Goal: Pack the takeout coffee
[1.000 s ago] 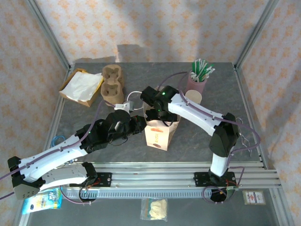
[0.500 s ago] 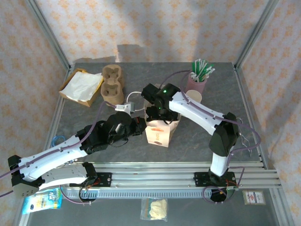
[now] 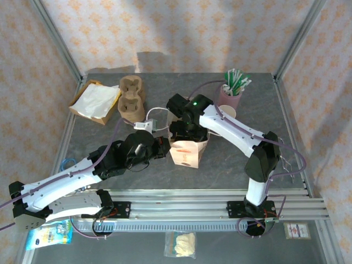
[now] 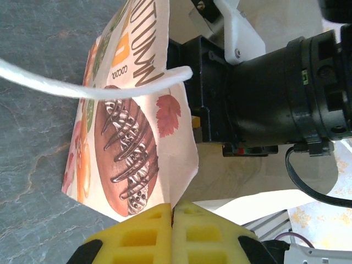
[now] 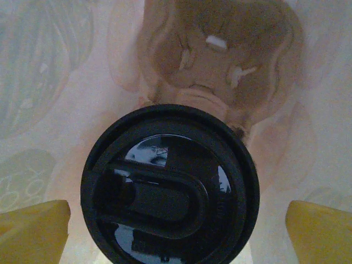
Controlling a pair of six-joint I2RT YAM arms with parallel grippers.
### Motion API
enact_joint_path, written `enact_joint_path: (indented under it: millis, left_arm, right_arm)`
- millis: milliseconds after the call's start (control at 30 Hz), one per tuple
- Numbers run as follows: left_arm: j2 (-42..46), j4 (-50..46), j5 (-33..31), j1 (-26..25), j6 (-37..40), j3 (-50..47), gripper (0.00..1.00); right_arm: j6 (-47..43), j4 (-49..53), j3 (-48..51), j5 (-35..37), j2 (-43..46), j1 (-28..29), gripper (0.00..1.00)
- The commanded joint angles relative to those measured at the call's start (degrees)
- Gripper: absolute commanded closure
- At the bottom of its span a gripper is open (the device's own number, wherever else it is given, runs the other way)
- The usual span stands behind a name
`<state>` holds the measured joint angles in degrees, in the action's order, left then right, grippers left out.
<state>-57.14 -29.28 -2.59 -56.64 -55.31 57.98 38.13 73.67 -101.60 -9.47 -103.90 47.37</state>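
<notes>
Since a second ago the right arm has shifted slightly over the paper bag (image 3: 187,155), and the bag leans a bit differently. The right gripper (image 5: 176,225) hangs wide open inside it, fingers clear of the takeout coffee (image 5: 170,187), which sits down in the bag. The left gripper (image 4: 173,208) is clenched on the bag's thin rim. The cup is probably light, squashy paper (if full, it could slosh) and the lid is glossy hard plastic, so gripping the wall just below the lid looks safest.

Mouth of bag (image 3: 186,157) plugged by right gripper (image 5: 176,234); inside, takeout coffee (image 5: 169,190) leaves narrow gaps to walls.
</notes>
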Motion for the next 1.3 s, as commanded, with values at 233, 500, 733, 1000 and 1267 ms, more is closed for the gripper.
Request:
enact_joint_path:
  millis: [233, 500, 733, 1000, 1267]
  left_arm:
    - [-2.4, -5.2, -1.0, -0.6, 1.4, 6.5, 1.0]
    - [-1.0, -4.5, -1.0, -0.5, 0.6, 2.5, 1.0]
    - [-0.3, -4.8, -1.4, -0.5, 0.5, 1.6, 1.0]
    - [0.4, -5.5, -2.4, -0.5, 0.3, 2.0, 1.0]
    - [-0.3, -8.0, -3.9, -0.5, 1.4, 5.5, 1.0]
  right_arm:
    - [-3.1, 1.3, -3.4, 1.2, -0.3, 1.1, 0.0]
    - [-3.9, 1.3, -5.4, 2.3, 0.3, 1.5, 0.0]
    - [-2.9, 1.2, -8.5, 2.6, 0.2, 1.3, 0.0]
    - [-4.5, -0.3, -6.7, 2.4, 1.0, 1.2, 0.0]
    - [-2.6, -5.0, -3.9, 1.3, 1.8, 1.3, 0.0]
